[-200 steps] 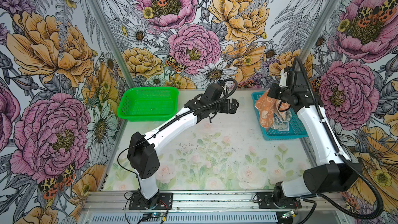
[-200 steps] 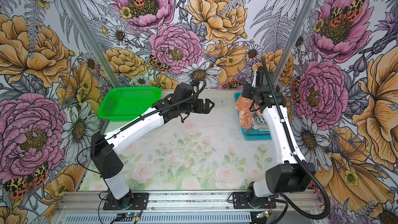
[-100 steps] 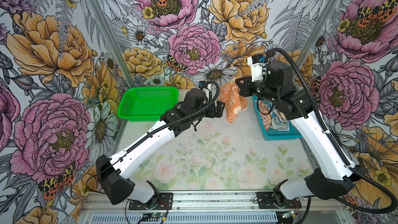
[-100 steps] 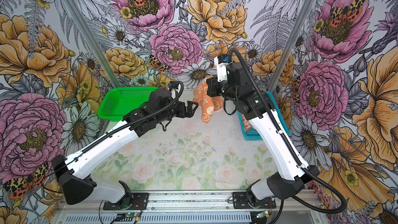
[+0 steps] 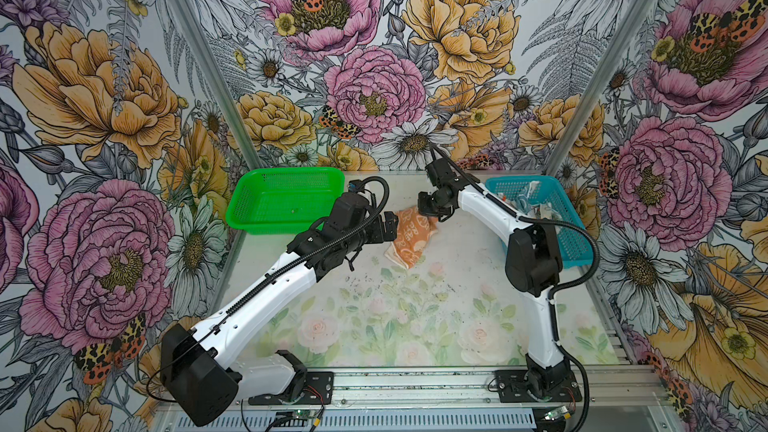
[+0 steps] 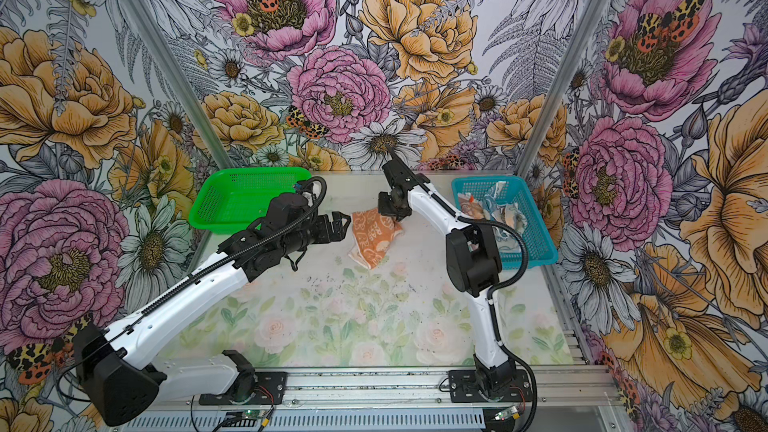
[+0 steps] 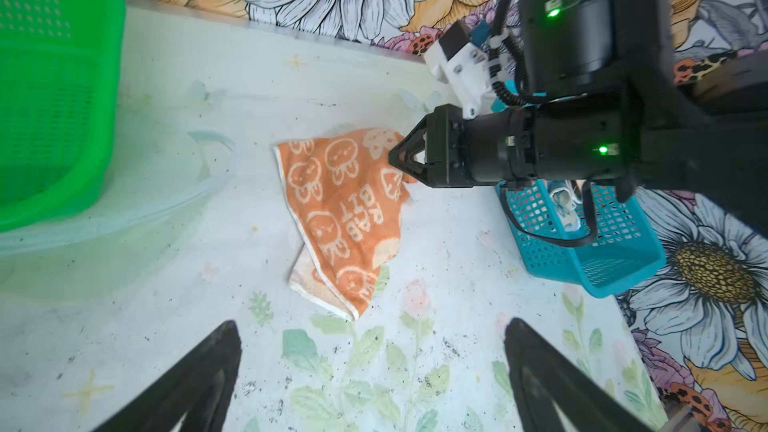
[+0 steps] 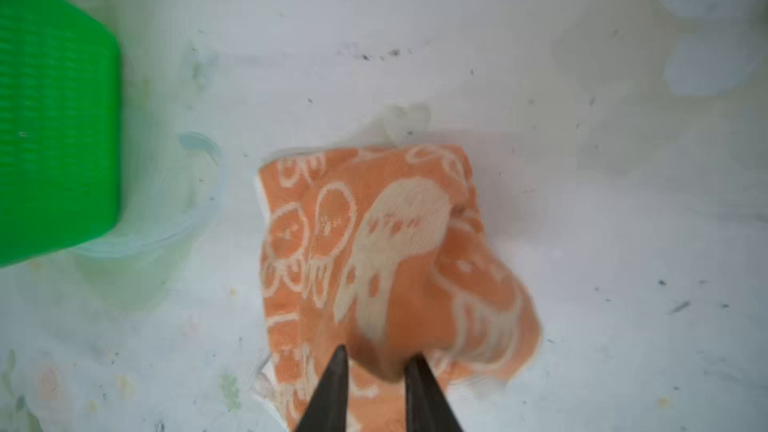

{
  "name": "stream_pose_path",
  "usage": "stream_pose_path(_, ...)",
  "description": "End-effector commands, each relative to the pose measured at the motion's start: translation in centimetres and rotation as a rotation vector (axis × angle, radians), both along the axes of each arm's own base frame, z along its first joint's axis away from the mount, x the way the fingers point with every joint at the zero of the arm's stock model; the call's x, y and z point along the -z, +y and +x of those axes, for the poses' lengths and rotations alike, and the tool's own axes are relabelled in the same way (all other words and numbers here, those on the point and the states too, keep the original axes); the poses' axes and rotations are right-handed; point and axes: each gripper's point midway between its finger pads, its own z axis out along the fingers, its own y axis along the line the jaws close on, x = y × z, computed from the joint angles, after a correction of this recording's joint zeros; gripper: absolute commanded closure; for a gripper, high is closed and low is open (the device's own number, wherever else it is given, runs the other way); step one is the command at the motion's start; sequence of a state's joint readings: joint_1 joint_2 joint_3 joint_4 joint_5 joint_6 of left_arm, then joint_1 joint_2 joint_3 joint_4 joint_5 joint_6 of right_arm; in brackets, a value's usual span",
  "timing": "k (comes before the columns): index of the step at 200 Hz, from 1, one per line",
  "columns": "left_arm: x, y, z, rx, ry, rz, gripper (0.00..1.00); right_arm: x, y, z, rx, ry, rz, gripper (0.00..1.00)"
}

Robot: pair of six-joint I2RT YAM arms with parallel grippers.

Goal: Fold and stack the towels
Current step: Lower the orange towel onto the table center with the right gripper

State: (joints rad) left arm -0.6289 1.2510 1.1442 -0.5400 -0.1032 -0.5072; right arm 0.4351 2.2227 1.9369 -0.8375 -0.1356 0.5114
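The step in hand looked like the laying-out of a towel for folding. The orange towel (image 5: 409, 238) lay crumpled on the table (image 5: 415, 326), toward its twelve o'clock side, with a pale underside showing at the towel's six o'clock end. The other towels (image 5: 534, 201) sat bunched in the blue basket (image 5: 575, 247), at about three o'clock from it. The right gripper (image 7: 395, 155) stood at the towel's one o'clock corner, its fingers a little apart with a hump of cloth between them; whether they pinched that cloth could not be told. The left gripper (image 7: 372, 322) was spread wide and held nothing, just beside the towel's nine o'clock edge. The next move likely called for each gripper to take a corner and draw the cloth flat before any fold.
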Motion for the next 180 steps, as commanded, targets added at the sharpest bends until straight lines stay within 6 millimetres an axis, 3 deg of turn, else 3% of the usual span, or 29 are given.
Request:
stream_pose_path(1,0.4,0.4,-0.5,-0.003,0.026,-0.026,0.01,-5.0,0.6,1.4,0.000,-0.096,0.068,0.51)
stream_pose_path(27,3.1,1.3,-0.3,-0.020,0.100,-0.033,0.01,-6.1,-0.1,-0.2,-0.028,-0.118,0.034,0.27)
stream_pose_path(40,4.0,1.3,-0.1,-0.019,0.125,-0.038,0.01,-6.6,-0.8,-1.6,-0.041,-0.126,0.009,0.20)
stream_pose_path(60,5.1,0.8,0.3,-0.008,0.154,-0.055,0.01,-5.7,-1.4,-4.2,-0.060,-0.099,0.003,0.15)
stream_pose_path(81,6.0,0.0,0.9,0.003,0.179,-0.091,0.01,-3.5,-1.0,-6.8,-0.088,-0.059,0.004,0.14)
stream_pose_path(107,6.3,-0.8,1.3,0.015,0.199,-0.113,0.01,-0.5,0.1,-8.8,-0.110,-0.010,0.020,0.20)
stream_pose_path(141,6.0,-1.0,1.3,0.018,0.196,-0.124,0.01,2.4,1.6,-9.0,-0.122,0.020,0.014,0.31)
stream_pose_path(161,5.9,-0.9,0.9,0.016,0.193,-0.127,0.01,3.4,2.0,-8.3,-0.115,0.021,0.016,0.44)
stream_pose_path(180,5.8,-0.9,0.4,0.021,0.189,-0.128,0.01,3.7,2.4,-8.0,-0.108,0.024,0.021,0.67)
